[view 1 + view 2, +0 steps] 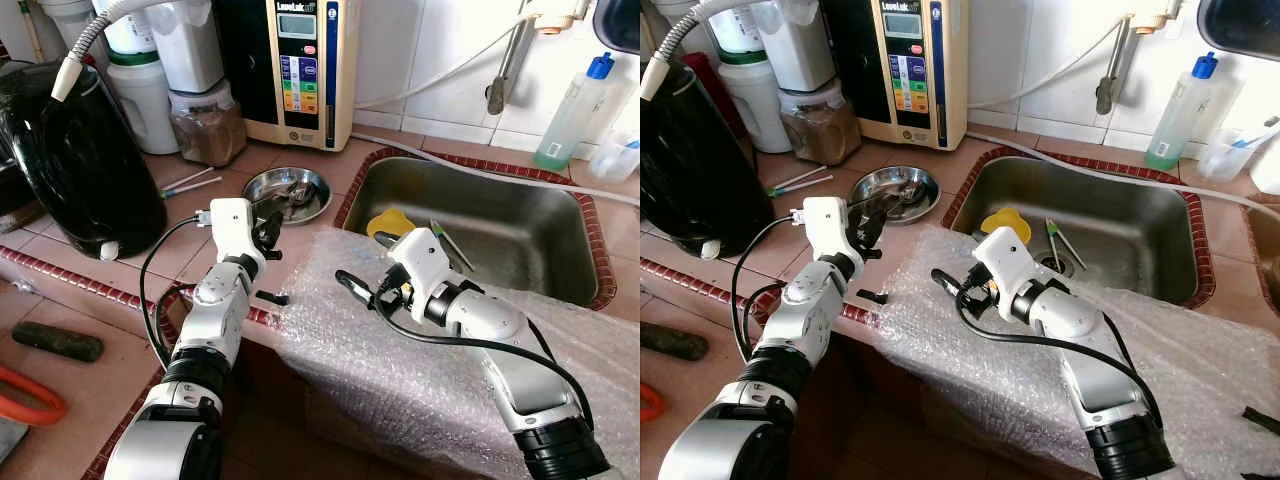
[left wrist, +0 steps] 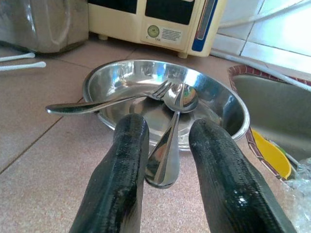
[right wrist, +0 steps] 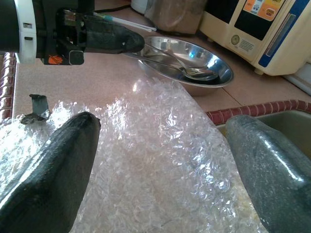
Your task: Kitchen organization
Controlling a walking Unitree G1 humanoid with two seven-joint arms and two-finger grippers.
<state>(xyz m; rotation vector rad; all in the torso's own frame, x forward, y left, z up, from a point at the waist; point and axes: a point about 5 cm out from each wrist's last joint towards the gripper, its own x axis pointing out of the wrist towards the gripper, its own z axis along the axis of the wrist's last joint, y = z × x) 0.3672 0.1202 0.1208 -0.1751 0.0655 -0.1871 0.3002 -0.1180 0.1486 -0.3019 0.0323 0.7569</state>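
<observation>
A shallow steel bowl [image 1: 252,186] sits on the tiled counter left of the sink. A spoon [image 2: 167,145] and a fork [image 2: 97,104] lie in it, their handles over the rim. My left gripper [image 2: 167,128] is low at the bowl's near side, open by a narrow gap, one finger on each side of the spoon's handle. My right gripper [image 3: 160,126] hovers wide open over a sheet of bubble wrap [image 1: 400,380] spread on the counter's front edge, with nothing between its fingers.
The steel sink [image 1: 520,230] holds a yellow item [image 1: 392,222]. A black kettle [image 1: 80,170] stands at the left. A water machine [image 1: 300,70], jars [image 1: 205,125] and a soap bottle [image 1: 575,110] line the back. A small black clip [image 1: 272,297] lies near the wrap.
</observation>
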